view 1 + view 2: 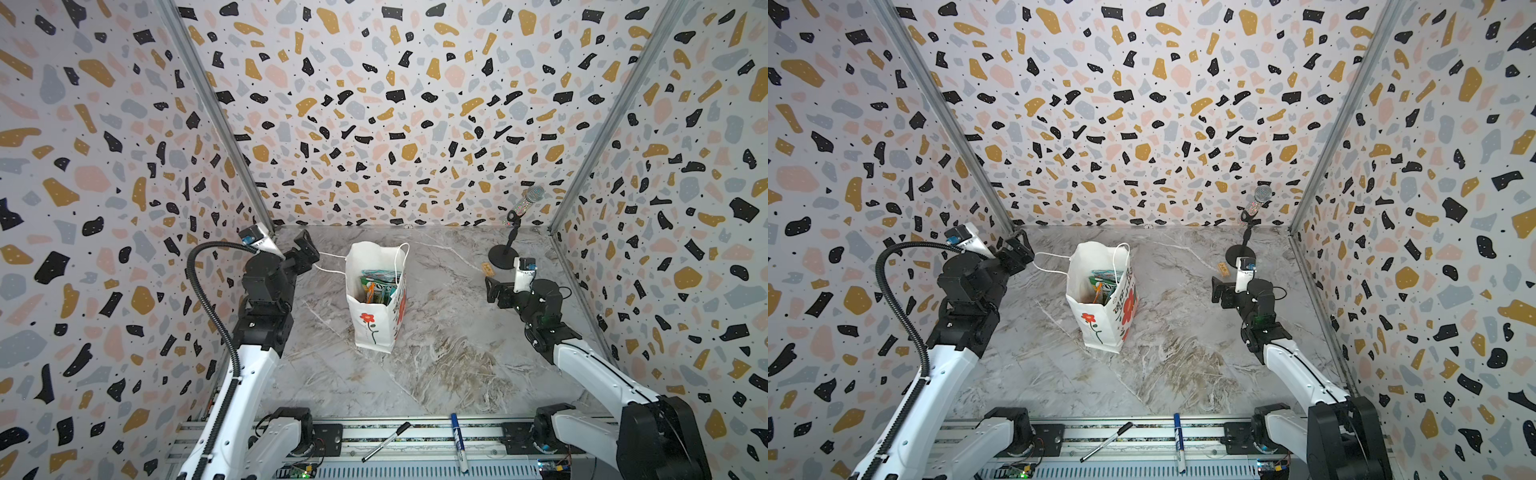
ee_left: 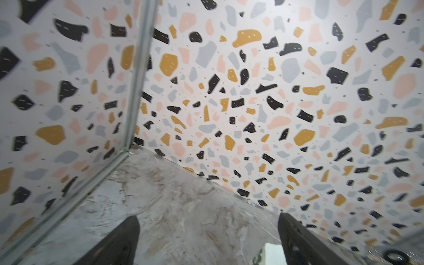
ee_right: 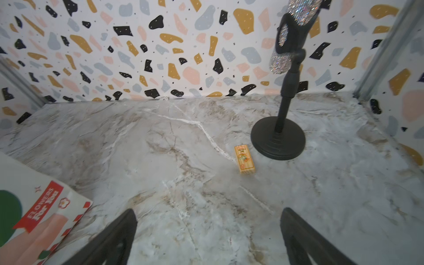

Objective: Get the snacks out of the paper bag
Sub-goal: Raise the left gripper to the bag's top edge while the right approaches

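Observation:
The white paper bag with a red flower stands upright mid-table, mouth open. Snacks, teal, green and orange packets, stand inside it. One cord handle hangs out toward my left gripper, which is raised just left of the bag's rim and open with nothing between its fingers; a corner of the bag shows beside one finger. My right gripper hovers well right of the bag, open and empty. The bag's printed side is at that view's edge.
A glittery microphone on a black stand sits at the back right, with a small orange box beside its base. Two pens lie on the front rail. Patterned walls close three sides.

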